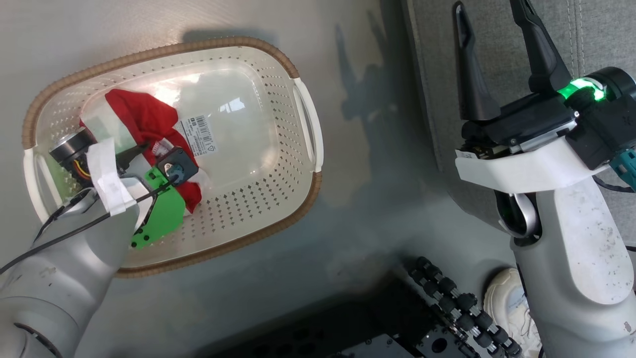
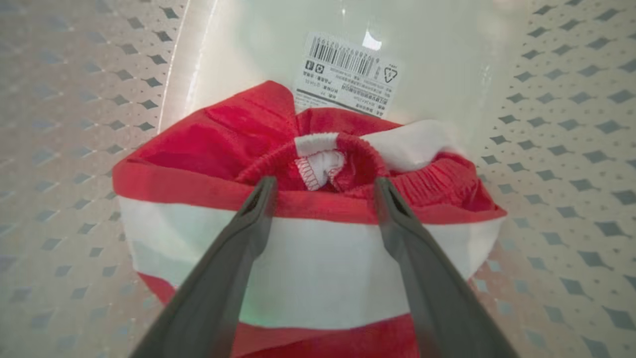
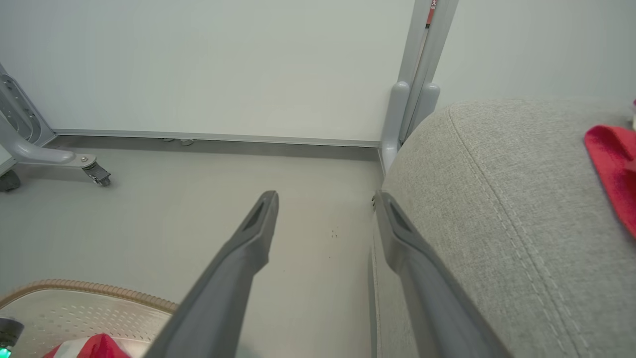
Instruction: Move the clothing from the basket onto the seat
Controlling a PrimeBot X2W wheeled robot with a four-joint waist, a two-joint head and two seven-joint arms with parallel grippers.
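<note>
Head view showed you the grey seat (image 1: 586,30) at the upper right, with the basket (image 1: 258,199) down to its left. One red-and-white striped garment (image 2: 318,258) lay bunched inside the basket. A red piece (image 3: 613,164) on the seat, cropped by the right wrist view, was probably clothing too. Your left gripper (image 2: 323,186) stood wide over the garment's waistband, not closed on it. Your right gripper (image 1: 489,15) hung wide and empty by the seat's edge.

Sticker: white label (image 2: 346,74) stuck on the inside of the basket (image 2: 74,149).
Marks: a barcode, two small square icons, a triangle symbol.
Printed lines: too small to read.
</note>
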